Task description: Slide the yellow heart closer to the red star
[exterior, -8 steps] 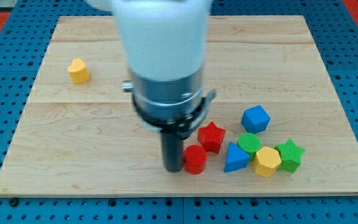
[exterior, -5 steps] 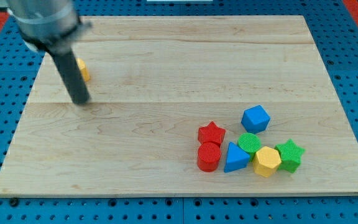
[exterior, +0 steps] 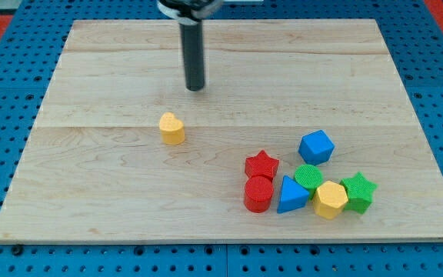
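The yellow heart (exterior: pixel 172 128) lies on the wooden board (exterior: pixel 91 177), left of centre. The red star (exterior: pixel 261 165) sits at the lower right, at the left end of a cluster of blocks. The heart is up and to the left of the star, with a clear gap between them. My tip (exterior: pixel 196 87) rests on the board above and slightly right of the heart, apart from it. The rod rises out of the view's top.
Beside the red star lie a red cylinder (exterior: pixel 258 193), a blue triangle (exterior: pixel 291 195), a green round block (exterior: pixel 309 176), a yellow hexagon (exterior: pixel 331 200), a green star (exterior: pixel 358 191) and a blue cube-like block (exterior: pixel 316 146).
The yellow heart has moved from the board's upper left corner down and right toward the centre. My tip swung from the red blocks to the far left, then to top centre.
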